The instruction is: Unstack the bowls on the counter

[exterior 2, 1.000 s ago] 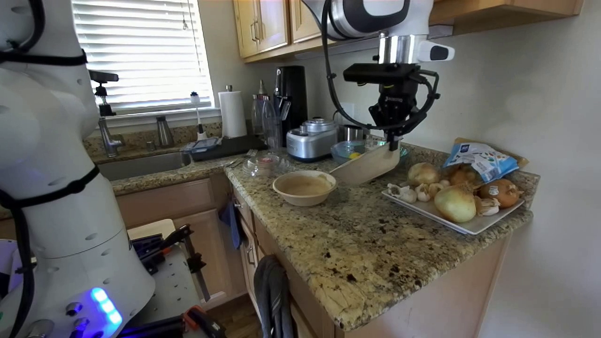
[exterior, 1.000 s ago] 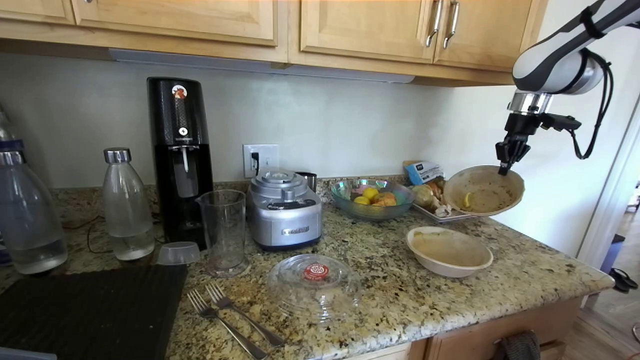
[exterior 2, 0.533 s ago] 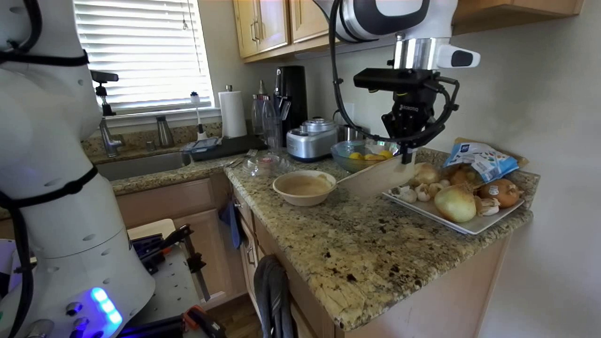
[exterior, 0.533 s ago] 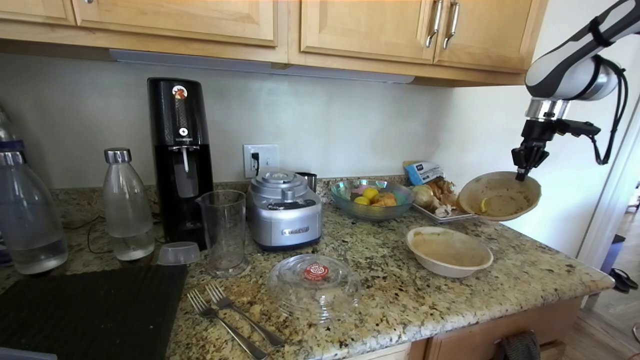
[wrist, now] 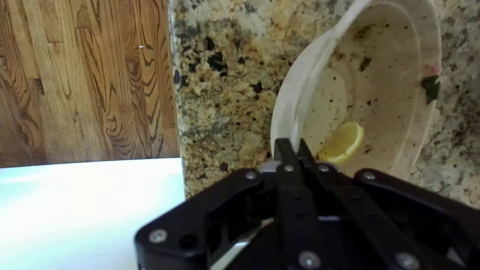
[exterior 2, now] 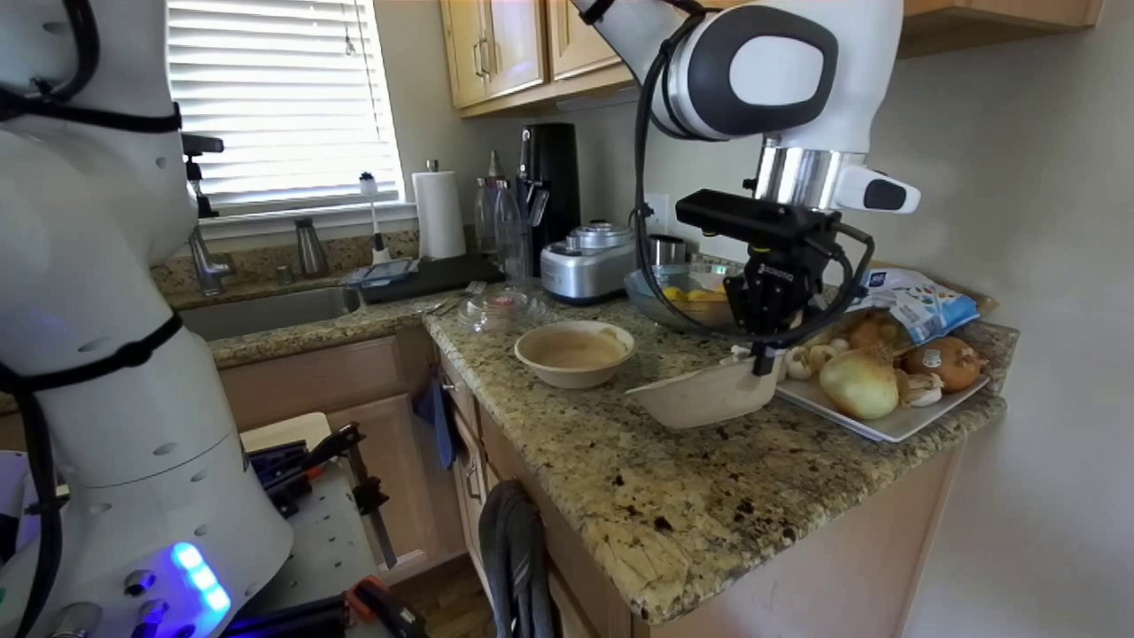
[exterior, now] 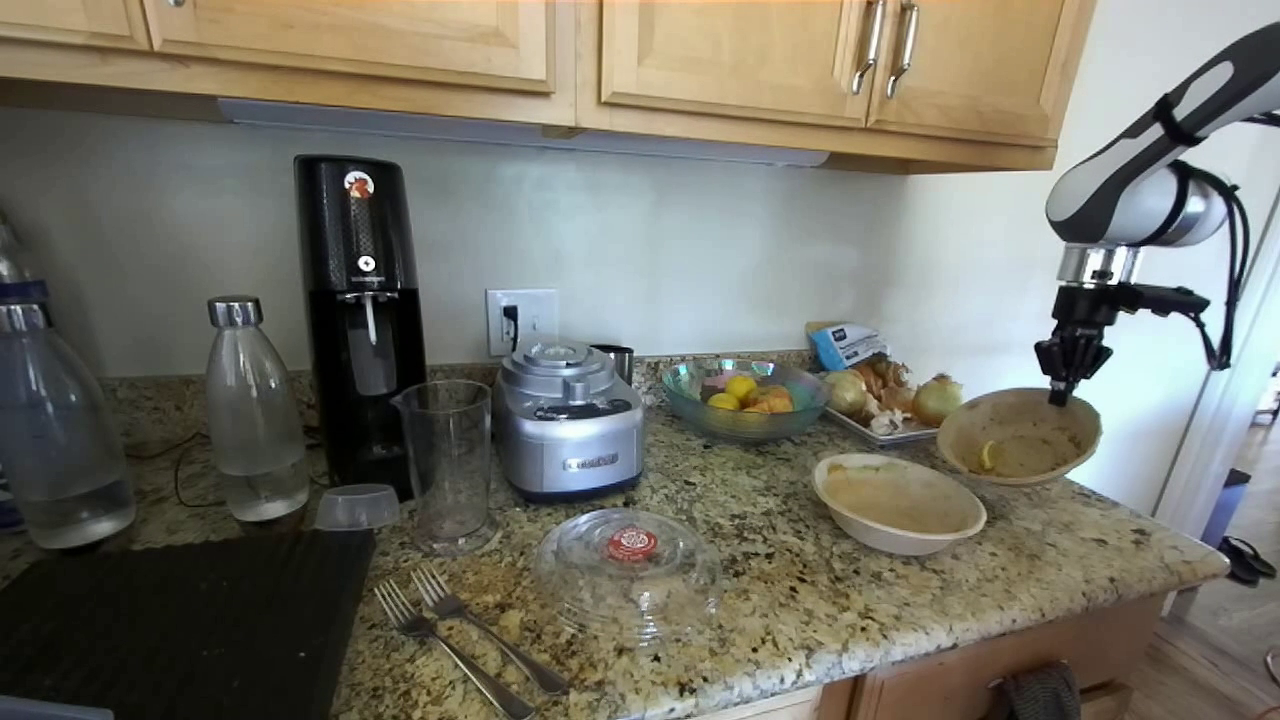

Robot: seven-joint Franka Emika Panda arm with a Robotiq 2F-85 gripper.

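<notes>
1. Fingers pinch the tan bowl by its rim, and it slopes down from them toward the matching bowl.
2. That sits upright on the granite counter, near but apart.
3. The gripped edge, higher, probably needs lowering.

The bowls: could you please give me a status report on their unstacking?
Fingers shut on tilted bowl, lemon wedge inside. Other bowl apart, upright on counter. Onion plate nearby, may crowd set-down.
</notes>
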